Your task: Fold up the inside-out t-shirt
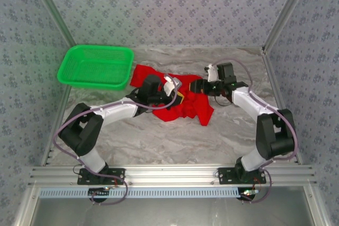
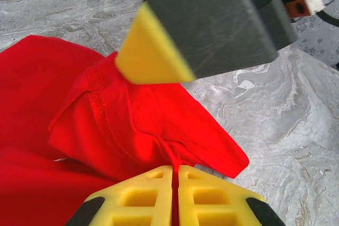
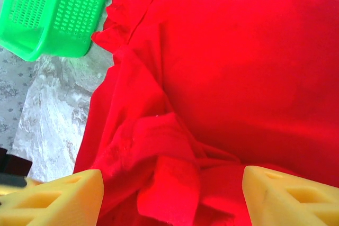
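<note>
T-shirt [image 1: 180,107] bunched at centre of the top view, on grey marbled table [image 1: 159,141].
Red cloth lies crumpled, one end reaching toward the green basket [image 1: 95,66] at upper left. The basket stands on the table close against that end; cannot tell whether they touch. Left gripper [image 2: 175,183] is clamped on a fold of the T-shirt, yellow pads pressed together with red cloth pinched between. Right gripper [image 3: 172,199] sits over the T-shirt, jaws wide apart, cloth below them lying loose. Walls [image 1: 169,3] on three sides: blue-grey paper with small floral pattern, metal posts at the corners. Aluminium rail [image 1: 169,175] along the bottom of the frame carries both arm bases.
</note>
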Motion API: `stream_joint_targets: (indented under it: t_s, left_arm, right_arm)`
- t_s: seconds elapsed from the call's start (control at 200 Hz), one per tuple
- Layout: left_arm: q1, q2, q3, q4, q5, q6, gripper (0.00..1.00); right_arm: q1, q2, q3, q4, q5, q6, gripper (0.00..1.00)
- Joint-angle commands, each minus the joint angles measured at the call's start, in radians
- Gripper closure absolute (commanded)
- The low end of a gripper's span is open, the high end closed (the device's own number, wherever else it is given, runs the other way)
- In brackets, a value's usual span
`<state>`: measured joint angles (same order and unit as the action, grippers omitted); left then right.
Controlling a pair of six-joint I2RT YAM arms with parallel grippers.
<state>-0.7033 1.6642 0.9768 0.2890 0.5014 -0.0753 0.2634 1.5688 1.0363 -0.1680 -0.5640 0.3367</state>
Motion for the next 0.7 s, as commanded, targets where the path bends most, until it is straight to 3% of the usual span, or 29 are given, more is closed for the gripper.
stream_joint_targets:
  t_s: [0.0, 0.115, 0.24, 0.4, 0.495, 0.535, 0.695]
  left_arm:
    - [-0.010, 0.003, 0.003, 0.023, 0.015, 0.022, 0.91]
    - [-0.009, 0.002, -0.001, 0.018, 0.006, 0.023, 0.91]
    - [-0.009, -0.001, -0.001, 0.013, -0.002, 0.030, 0.91]
    - [-0.009, -0.003, -0.006, 0.010, -0.019, 0.034, 0.91]
    - [-0.010, -0.010, -0.012, 0.011, -0.029, 0.027, 0.90]
    - [-0.010, -0.018, -0.016, 0.016, -0.038, 0.017, 0.88]
    - [-0.010, -0.126, -0.065, 0.038, -0.104, -0.066, 0.53]
  right_arm:
    - [0.021, 0.033, 0.070, -0.014, -0.002, -0.035, 0.28]
    - [0.047, 0.059, 0.091, -0.023, -0.004, -0.031, 0.29]
    - [0.065, 0.086, 0.091, -0.041, 0.003, -0.021, 0.43]
    - [0.072, 0.093, 0.100, -0.029, -0.020, 0.000, 0.73]
    - [0.065, 0.071, 0.115, -0.034, -0.045, 0.026, 0.98]
    - [0.054, 0.046, 0.122, -0.031, -0.038, 0.036, 1.00]
    - [-0.027, -0.162, 0.140, 0.094, -0.020, 0.179, 1.00]
